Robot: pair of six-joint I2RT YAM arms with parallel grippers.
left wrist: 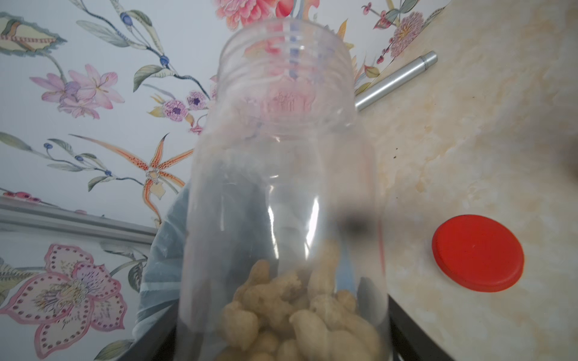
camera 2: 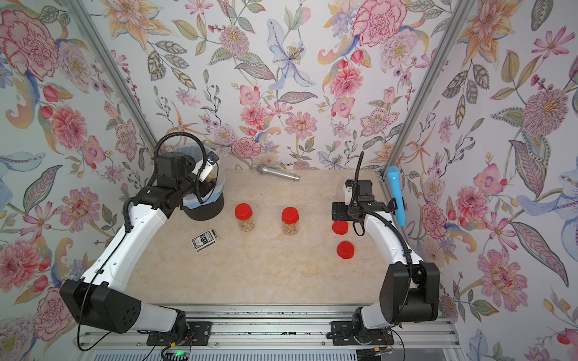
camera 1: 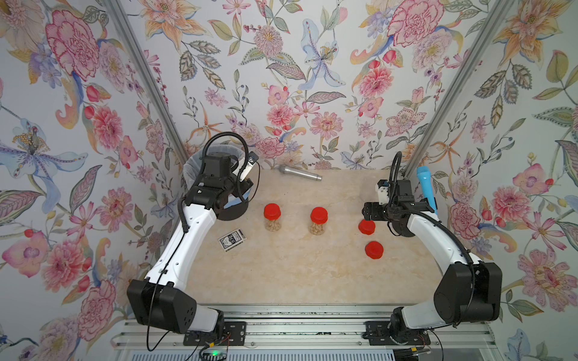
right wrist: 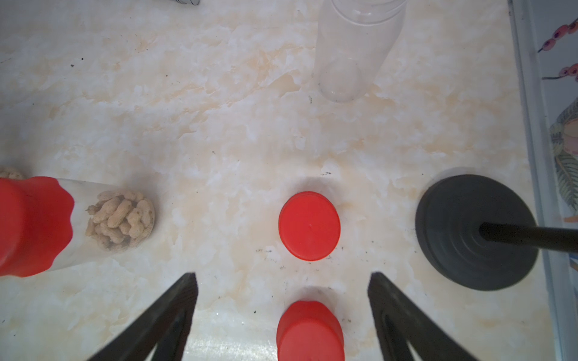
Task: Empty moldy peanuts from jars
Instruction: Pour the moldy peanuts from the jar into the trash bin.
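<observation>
- left gripper (camera 2: 207, 187) is up over the bin (camera 2: 205, 214), fingers clamped on the open jar (left wrist: 281, 187); the fingers are barely visible in the left wrist view
- open jar has no lid and is tilted, threaded mouth pointing off toward the back wall, held above the bin's bag-lined opening
- moldy peanuts (left wrist: 294, 312) are heaped at the base end of the open jar, the end nearest the fingers; the neck end is clear
- right gripper (right wrist: 283, 275) hovers above the bench (right wrist: 187, 125), its fingers (right wrist: 175, 312) wide apart and holding nothing
- two loose lids lie flat on the bench by the right gripper: near lid (right wrist: 309, 331) sits in line between the fingers, far lid (right wrist: 309, 225) just beyond it, the two not touching
- empty jar (right wrist: 353, 53) stands upright and uncapped, further out past the far lid; can't make it out in the top views
- bin-side capped jar (camera 1: 272, 217) and middle capped jar (camera 1: 319, 220) stand upright mid-bench, red lids on, peanuts in the lower part, well apart from each other
- card box (camera 1: 232, 239) lies flat on the bench near the bin
- silver microphone (camera 1: 300, 173) lies by the back wall
- blue microphone (camera 1: 426, 190) is at the right edge of the bench, with the black stand base (right wrist: 453, 243) there too
</observation>
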